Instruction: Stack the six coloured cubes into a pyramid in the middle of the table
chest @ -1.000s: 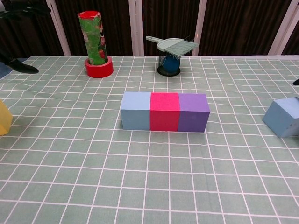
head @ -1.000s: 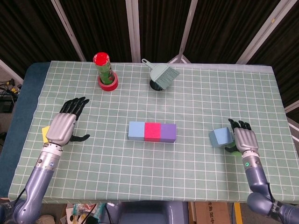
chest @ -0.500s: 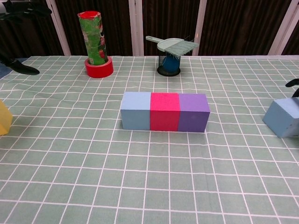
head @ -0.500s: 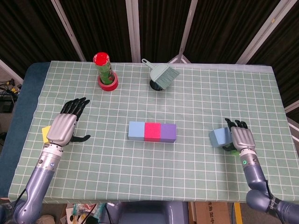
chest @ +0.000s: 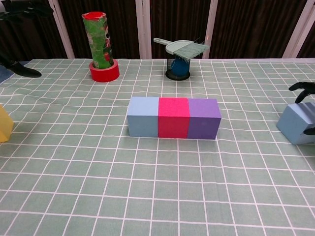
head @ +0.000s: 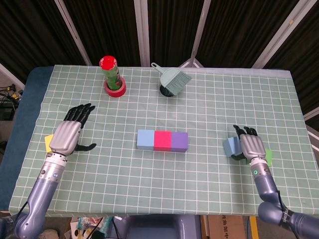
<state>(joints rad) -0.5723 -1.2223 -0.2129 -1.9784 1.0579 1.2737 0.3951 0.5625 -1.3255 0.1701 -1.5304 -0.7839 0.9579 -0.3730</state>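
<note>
One hand (head: pixel 251 147), fingers spread, touches blue cube (head: pixel 230 147).

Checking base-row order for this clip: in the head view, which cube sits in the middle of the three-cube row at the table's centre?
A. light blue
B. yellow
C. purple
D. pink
D: the pink cube sits between the light blue cube on its left and the purple cube on its right, all three touching in one row.
</note>
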